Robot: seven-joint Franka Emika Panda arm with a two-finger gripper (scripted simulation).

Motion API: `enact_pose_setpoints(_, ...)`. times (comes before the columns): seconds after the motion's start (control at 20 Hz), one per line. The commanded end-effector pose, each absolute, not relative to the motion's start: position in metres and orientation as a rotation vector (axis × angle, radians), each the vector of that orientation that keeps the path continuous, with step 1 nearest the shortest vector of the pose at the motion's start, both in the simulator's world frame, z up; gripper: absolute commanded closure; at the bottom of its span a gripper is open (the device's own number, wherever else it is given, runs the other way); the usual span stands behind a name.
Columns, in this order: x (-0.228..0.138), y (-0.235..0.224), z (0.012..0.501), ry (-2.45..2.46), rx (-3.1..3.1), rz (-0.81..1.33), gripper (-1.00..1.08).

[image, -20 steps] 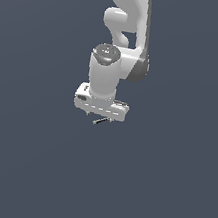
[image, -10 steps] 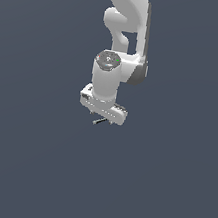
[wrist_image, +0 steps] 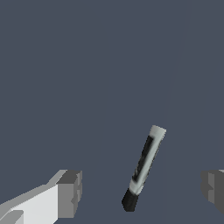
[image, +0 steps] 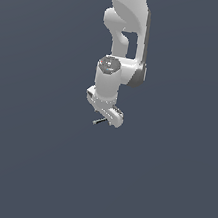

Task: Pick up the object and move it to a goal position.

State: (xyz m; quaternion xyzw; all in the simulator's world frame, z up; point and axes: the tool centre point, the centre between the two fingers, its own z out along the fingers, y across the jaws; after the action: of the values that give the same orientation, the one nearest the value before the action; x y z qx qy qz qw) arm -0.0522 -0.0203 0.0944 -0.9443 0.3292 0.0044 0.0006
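One Panda arm (image: 125, 32) is seen hanging over a plain dark grey surface (image: 29, 168); the gripper (image: 104, 116) is held low, just above the object (image: 99, 121), which shows in the exterior view as a small grey sliver poking out below the hand toward the exterior view's left; in the wrist view the object (wrist_image: 143, 167) is seen as a slim grey stick with a black tip, lying between the two fingers (wrist_image: 65, 194) and touching neither; the fingers are spread wide apart and nothing is held; the stick is not squared to the jaws but lies slanted across the gap, and nearer to one finger than the other is hard to judge, since one finger is cut by the picture edge; whether the stick rests on the surface cannot be told for certain, though no grasp is seen. Risks, as judged: if the fingers are closed with the stick slanted, it may be rotated or flicked out instead of clamped, owing to its thinness and light build; if the descent is too shallow, the pads may close above it; if too deep, the fingertips may strike the surface; a grasp near the black tip may let it pivot during transport. No goal marker is visible in either view. Count: one arm; one gripper with two fingers; one object.
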Motion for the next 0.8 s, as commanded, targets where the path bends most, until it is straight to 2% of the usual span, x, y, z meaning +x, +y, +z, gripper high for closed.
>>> enact_pose_setpoints(0.0,-0.059,-0.019,0.087,1.143,-2.924,0.012,-0.92)
enact_pose_setpoints(0.75,-0.088,-0.019,0.061,1.545,-2.735,0.001,-0.92)
